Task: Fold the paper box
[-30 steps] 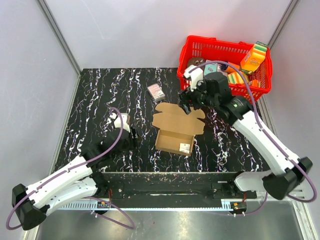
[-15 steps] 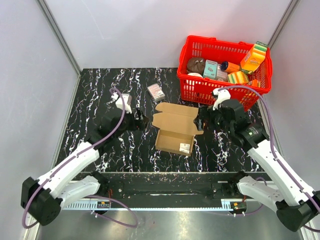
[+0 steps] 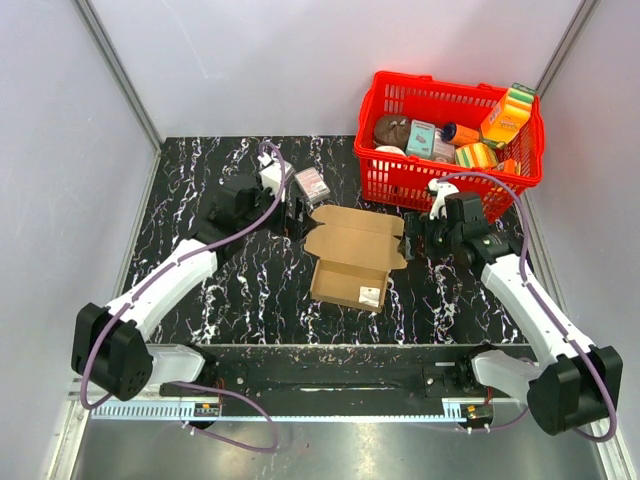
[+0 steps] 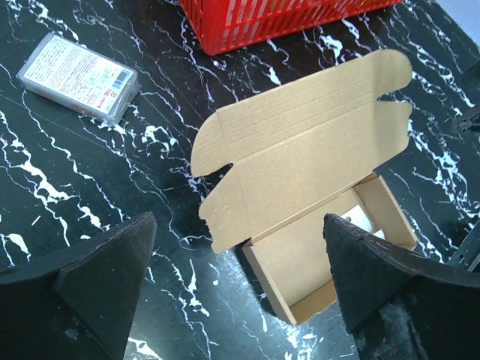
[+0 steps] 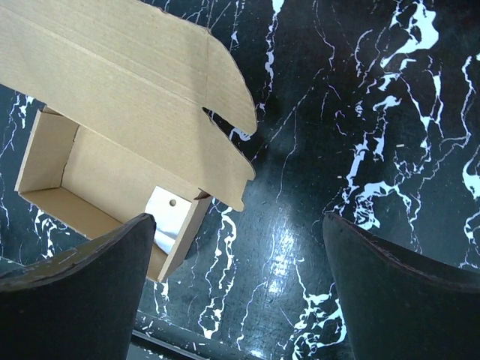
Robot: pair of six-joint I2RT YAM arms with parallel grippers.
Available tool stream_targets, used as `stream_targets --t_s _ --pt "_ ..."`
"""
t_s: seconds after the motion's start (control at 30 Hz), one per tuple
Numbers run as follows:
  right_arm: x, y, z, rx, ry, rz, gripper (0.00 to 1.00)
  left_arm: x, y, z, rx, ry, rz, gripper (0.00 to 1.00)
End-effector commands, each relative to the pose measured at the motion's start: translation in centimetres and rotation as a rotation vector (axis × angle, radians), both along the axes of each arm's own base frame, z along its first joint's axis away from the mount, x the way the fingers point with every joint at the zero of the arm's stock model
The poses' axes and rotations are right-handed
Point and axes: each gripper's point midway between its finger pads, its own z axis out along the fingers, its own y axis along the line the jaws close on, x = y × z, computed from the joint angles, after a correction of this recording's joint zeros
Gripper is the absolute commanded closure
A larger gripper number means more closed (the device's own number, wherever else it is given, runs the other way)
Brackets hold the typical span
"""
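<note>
Two containers show. A red basket (image 3: pixel 400 185) stands beyond the right gripper (image 3: pixel 407 238) and holds printed grocery packs: an orange carton (image 3: pixel 505 115), a teal box (image 3: pixel 421 137), a dark round item (image 3: pixel 390 128), and others too crowded to name. The second is the paper box (image 3: pixel 352 255), lying on the black marbled table (image 3: pixel 200 200) between the two grippers. The left gripper (image 3: pixel 297 215) is near its far left corner and the right gripper just beside its right edge.

In one corner of its tray sits a shiny white piece (image 5: pixel 169 214) with a small hole (what it is I cannot tell). From above, I cannot tell whether either gripper touches the cardboard. The left wrist view cuts the basket off at the top, and the right wrist view crops the lid.

Both sets of jaws stand spread wide with nothing held, and the box lies ahead of each pair.

The box is plain brown corrugated card. Its shallow rectangular tray is already raised, and the creased lid is laid back flat with rounded ear flaps at both ends. A small white-and-pink pack (image 3: pixel 312 184) lies just beyond the left jaws.
</note>
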Motion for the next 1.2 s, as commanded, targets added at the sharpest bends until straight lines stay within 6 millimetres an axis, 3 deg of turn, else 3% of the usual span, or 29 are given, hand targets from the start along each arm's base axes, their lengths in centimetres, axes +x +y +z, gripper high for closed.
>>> stream_targets --t_s 0.0,0.23,0.27,0.43,1.17 --pt "1.6 1.0 1.9 0.044 -0.066 0.075 0.02 0.2 -0.3 0.0 0.002 -0.012 -0.126 0.01" --pt "2.3 1.5 1.2 0.056 -0.041 0.105 0.02 0.0 0.1 -2.9 0.087 0.072 -0.252 0.01" --pt "2.4 1.4 1.0 0.054 -0.036 0.103 0.02 0.7 0.3 -2.3 0.105 0.049 -0.254 0.01" --pt "2.6 1.2 0.7 0.037 -0.037 0.100 0.02 2.2 0.4 -3.3 0.152 0.090 -0.258 0.01" --pt "4.4 1.9 -0.8 0.084 -0.016 0.154 0.23 4.4 -1.4 -6.9 0.062 0.211 -0.263 0.01"
